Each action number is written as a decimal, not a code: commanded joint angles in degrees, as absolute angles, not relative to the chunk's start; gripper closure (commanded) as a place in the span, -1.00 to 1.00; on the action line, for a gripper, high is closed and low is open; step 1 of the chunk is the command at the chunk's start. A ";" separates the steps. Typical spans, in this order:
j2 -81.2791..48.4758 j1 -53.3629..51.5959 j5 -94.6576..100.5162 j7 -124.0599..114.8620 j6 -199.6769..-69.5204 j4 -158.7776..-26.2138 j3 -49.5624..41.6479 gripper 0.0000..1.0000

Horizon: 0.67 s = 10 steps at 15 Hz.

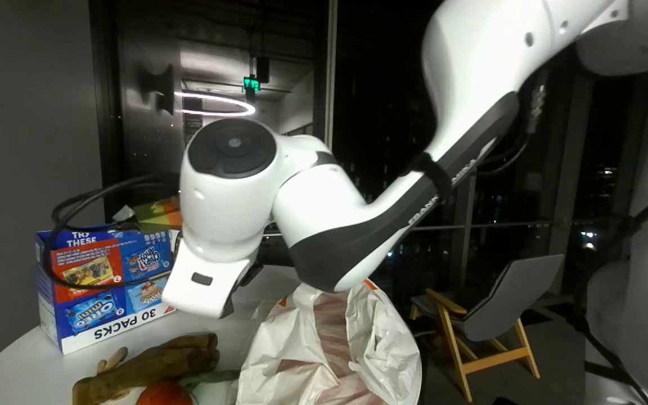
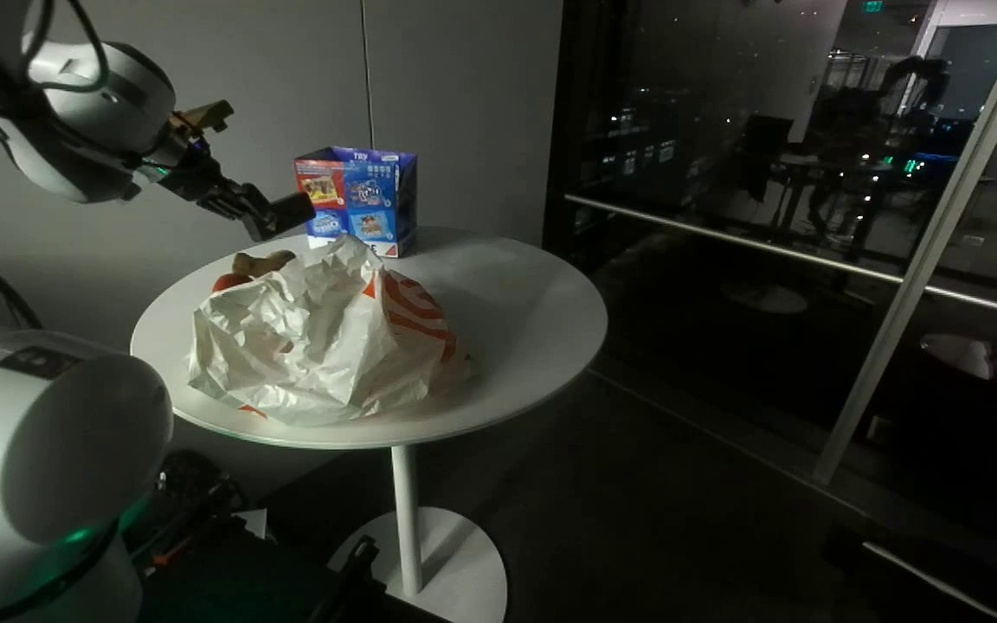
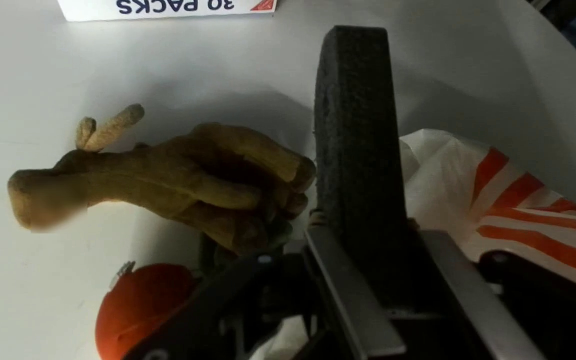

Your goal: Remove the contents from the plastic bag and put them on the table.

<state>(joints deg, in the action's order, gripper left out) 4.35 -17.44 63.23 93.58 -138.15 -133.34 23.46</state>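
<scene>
Our claw (image 3: 370, 230) is pinching a dark block (image 3: 360, 130), and we see the plastic bag (image 2: 325, 337) lying all crumpled on the surface (image 2: 520, 303) just beside that claw.

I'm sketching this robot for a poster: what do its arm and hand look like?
The arm is smooth, rounded and white, with dark panels, a round dark cap, white "FRANK" lettering, a black strap and looping black cables. The hand is black, with straight silver-grey strips.
</scene>
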 commanded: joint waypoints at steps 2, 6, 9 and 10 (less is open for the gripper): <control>-13.18 -19.98 64.98 93.12 -129.04 -118.21 22.94 0.78; -19.33 -20.66 60.83 95.07 -126.40 -111.53 22.53 -0.40; -20.61 -21.07 57.48 95.49 -124.23 -108.70 22.70 -0.89; -20.21 -21.71 54.93 95.19 -119.96 -107.91 22.79 -0.98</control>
